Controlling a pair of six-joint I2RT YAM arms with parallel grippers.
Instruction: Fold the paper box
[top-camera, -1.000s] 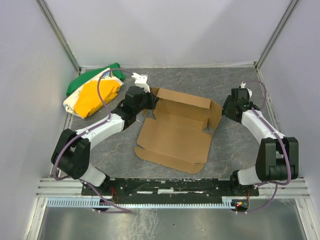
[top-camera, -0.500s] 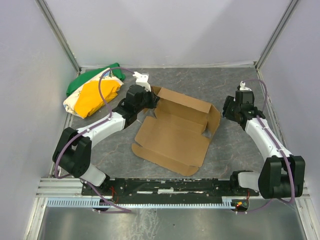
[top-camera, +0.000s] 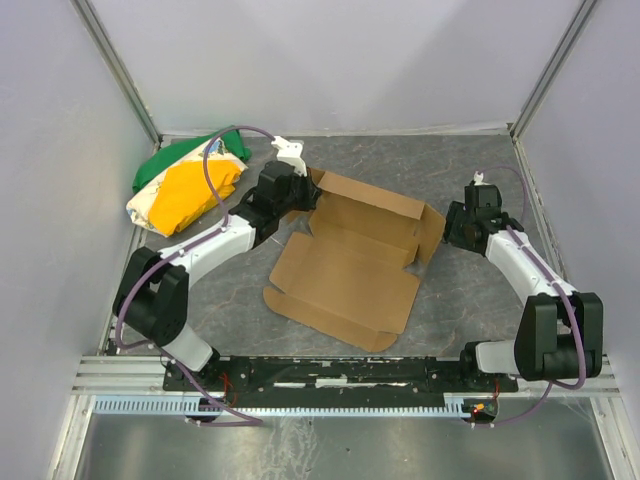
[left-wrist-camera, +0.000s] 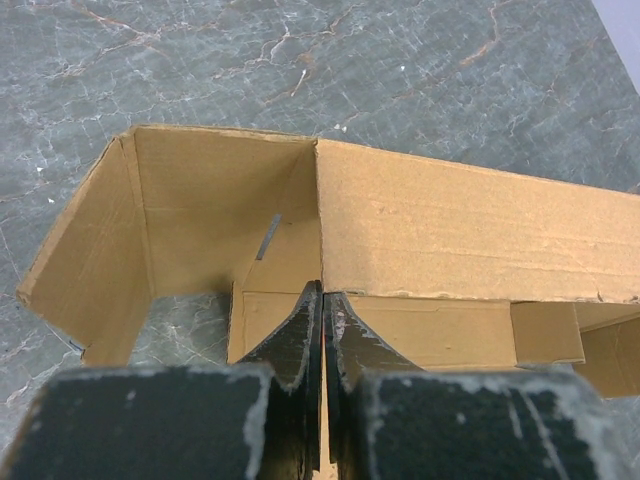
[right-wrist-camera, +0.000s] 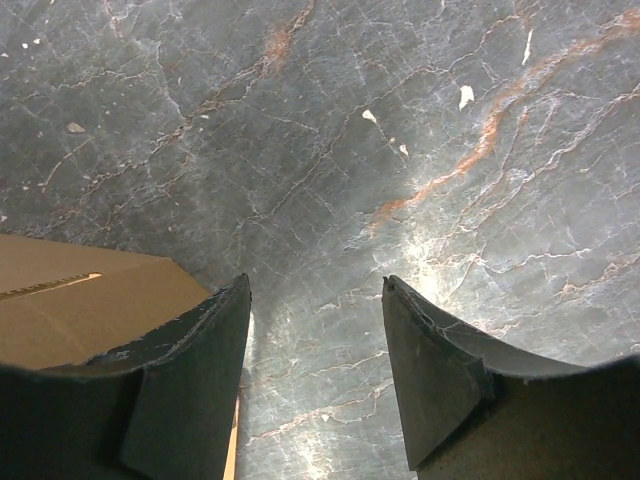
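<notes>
Pinching the raised back wall of the paper box (left-wrist-camera: 450, 230) near its eleven o'clock corner, the left gripper (left-wrist-camera: 322, 295) has its jaws pressed together on the thin cardboard. The box sits half-formed at the middle of the grey marbled table (top-camera: 230, 290), its back and side walls up and its broad front panel flat toward six o'clock. At the box's two o'clock, the right gripper (right-wrist-camera: 315, 290) hangs with jaws apart, gripping nothing, just beside the upright side flap. A cloth bundle (top-camera: 185, 185) lies at the table's ten o'clock.
</notes>
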